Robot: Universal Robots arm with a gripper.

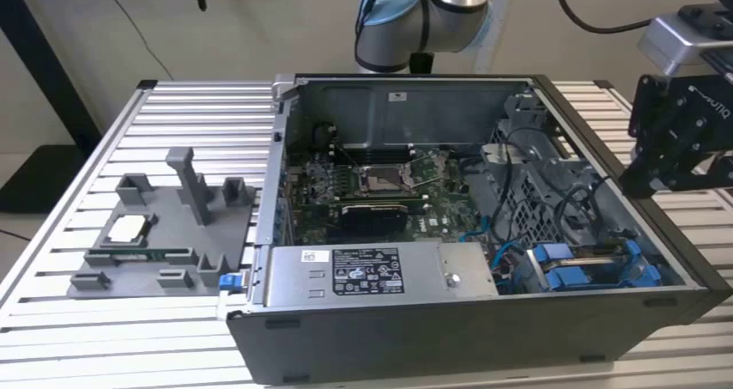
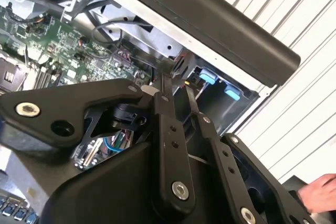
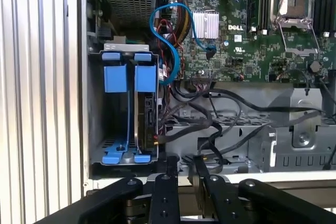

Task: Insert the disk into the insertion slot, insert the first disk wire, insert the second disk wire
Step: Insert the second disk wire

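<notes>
Where the one disk (image 3: 148, 119) stands on edge inside the insertion slot (image 3: 94, 124), we count two blue carrier tabs (image 3: 115, 78) side by side; the gripper (image 3: 184, 162) hovers just outside the case (image 1: 458, 346), its two fingers (image 3: 167, 182) narrowly parted, holding nothing.

A slatted metal table (image 1: 172, 106) carries everything here. The open computer case (image 1: 458, 342) stands on it, just beside and below the gripper (image 1: 667, 161). A grey fixture tray (image 1: 160, 234) lies flat on the slats, well apart from the gripper, beyond the case's far side.
</notes>
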